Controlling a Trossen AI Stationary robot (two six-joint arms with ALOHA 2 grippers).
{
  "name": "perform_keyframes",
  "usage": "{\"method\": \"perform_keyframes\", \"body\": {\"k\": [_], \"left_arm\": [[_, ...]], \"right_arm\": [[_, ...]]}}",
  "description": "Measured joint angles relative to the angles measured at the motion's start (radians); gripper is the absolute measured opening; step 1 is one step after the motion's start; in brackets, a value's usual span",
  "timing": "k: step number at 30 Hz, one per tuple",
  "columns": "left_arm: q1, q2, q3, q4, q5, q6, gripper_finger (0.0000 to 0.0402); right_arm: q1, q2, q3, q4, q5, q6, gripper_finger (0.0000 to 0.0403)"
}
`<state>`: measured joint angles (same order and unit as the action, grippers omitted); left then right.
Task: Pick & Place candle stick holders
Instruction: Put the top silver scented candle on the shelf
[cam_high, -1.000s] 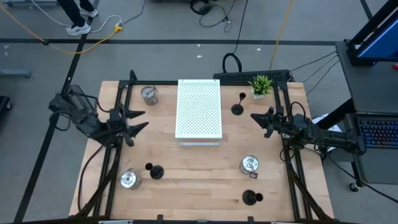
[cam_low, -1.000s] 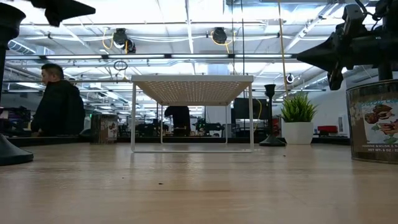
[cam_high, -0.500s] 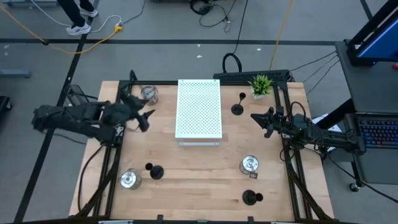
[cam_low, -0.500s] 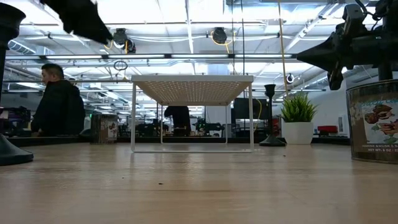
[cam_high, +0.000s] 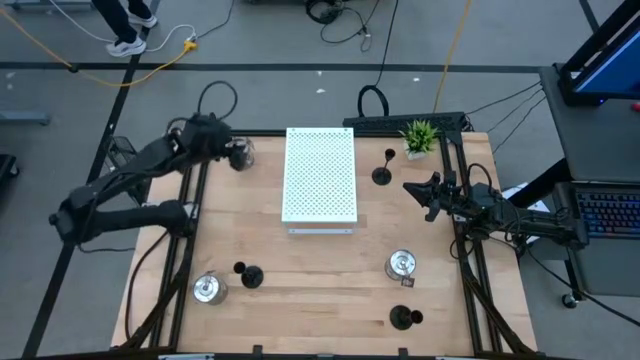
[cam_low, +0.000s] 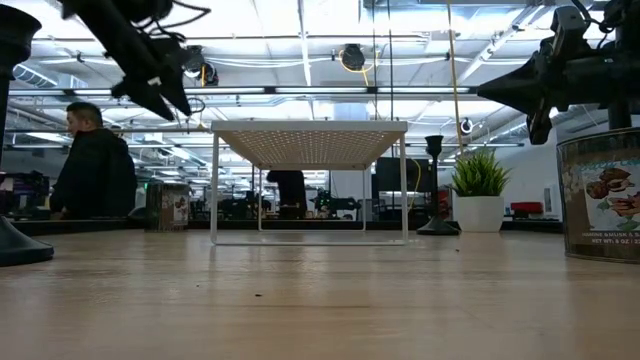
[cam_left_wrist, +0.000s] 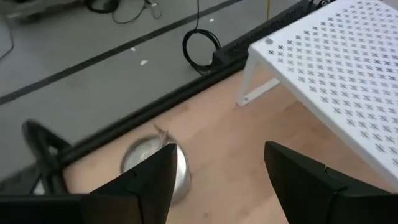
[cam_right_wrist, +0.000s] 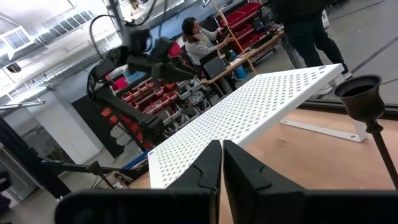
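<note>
While the right gripper (cam_high: 411, 188) waits clenched at the table's right side near a black holder (cam_high: 383, 174), the left gripper (cam_high: 238, 157) hovers over the silver can (cam_high: 241, 151) at the far-left corner, beside the white board (cam_high: 320, 174), fingers (cam_left_wrist: 146, 183) spread, grasping nothing. Other holders sit nearer the front edge.

Bright ceiling lights (cam_low: 300, 20) glare in the low view; left wrist view slightly blurred.

overhead, table-level, two wrist views
</note>
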<state>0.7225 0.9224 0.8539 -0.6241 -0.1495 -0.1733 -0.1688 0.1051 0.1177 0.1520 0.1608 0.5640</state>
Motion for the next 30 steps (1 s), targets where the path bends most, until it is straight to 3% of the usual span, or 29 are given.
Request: {"method": "perform_keyframes", "body": {"k": [6,15,25,30], "left_arm": [[0.119,0.14,0.0,0.186,0.115,0.156,0.0248],[0.177,0.21,0.0,0.345,0.061,0.16,0.0248],[0.18,0.21,0.0,0.228,0.042,0.113,0.0254],[0.18,0.21,0.0,0.141,-0.035,0.111,0.0308]], "right_arm": [[0.0,0.0,0.0,0.0,0.0,0.0,0.0009],[0.0,0.0,0.0,-0.001,0.0,0.0,0.0009],[0.0,0.0,0.0,-0.002,0.0,0.0,0.0009],[0.0,0.0,0.0,-0.003,0.0,0.0,0.0009]]}}
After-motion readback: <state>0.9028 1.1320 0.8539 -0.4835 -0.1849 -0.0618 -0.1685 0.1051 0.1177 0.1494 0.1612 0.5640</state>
